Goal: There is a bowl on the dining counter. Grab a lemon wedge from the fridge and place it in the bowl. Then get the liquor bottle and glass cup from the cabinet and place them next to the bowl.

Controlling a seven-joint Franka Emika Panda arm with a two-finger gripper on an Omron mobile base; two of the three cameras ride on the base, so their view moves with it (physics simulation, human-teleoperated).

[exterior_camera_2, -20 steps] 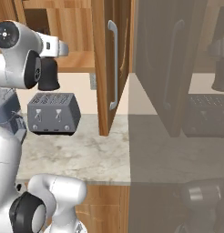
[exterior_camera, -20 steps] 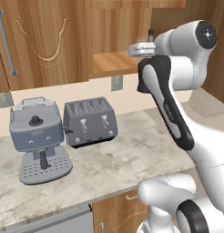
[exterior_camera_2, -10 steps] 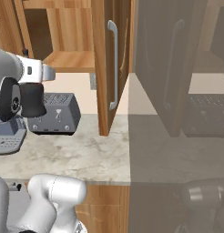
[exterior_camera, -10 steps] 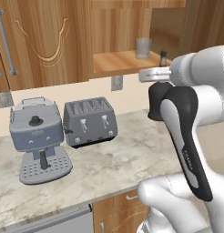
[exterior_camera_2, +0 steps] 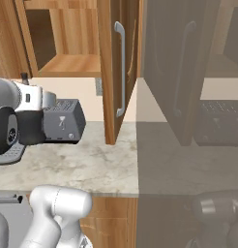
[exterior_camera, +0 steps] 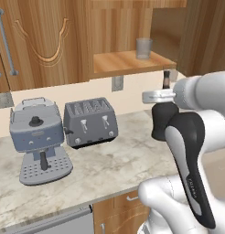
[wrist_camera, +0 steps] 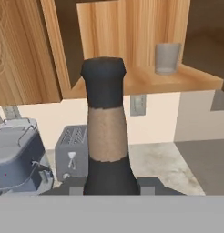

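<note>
My gripper point(wrist_camera: 110, 184) is shut on the liquor bottle point(wrist_camera: 106, 136), a dark bottle with a tan band on its neck and a black cap, standing upright between the fingers. In the left base view the liquor bottle point(exterior_camera: 161, 119) hangs over the counter's right end, below the open cabinet, partly behind my arm. The glass cup point(exterior_camera: 143, 48), grey and translucent, stands on the wooden cabinet shelf point(exterior_camera: 119, 61), up and behind the bottle; the hand view has the glass cup point(wrist_camera: 167, 58) at upper right. The bowl and the lemon wedge are out of view.
A grey toaster point(exterior_camera: 90, 121) and a grey coffee machine point(exterior_camera: 37, 137) stand on the marble counter point(exterior_camera: 114, 167) to the left. The open cabinet door point(exterior_camera_2: 116, 68) juts out over the counter. A tall steel fridge point(exterior_camera_2: 188, 72) bounds the right side.
The arm has swung down and right, away from the cabinet shelf, carrying the liquor bottle. The glass cup, earlier partly covered by the hand, now stands in plain sight.
</note>
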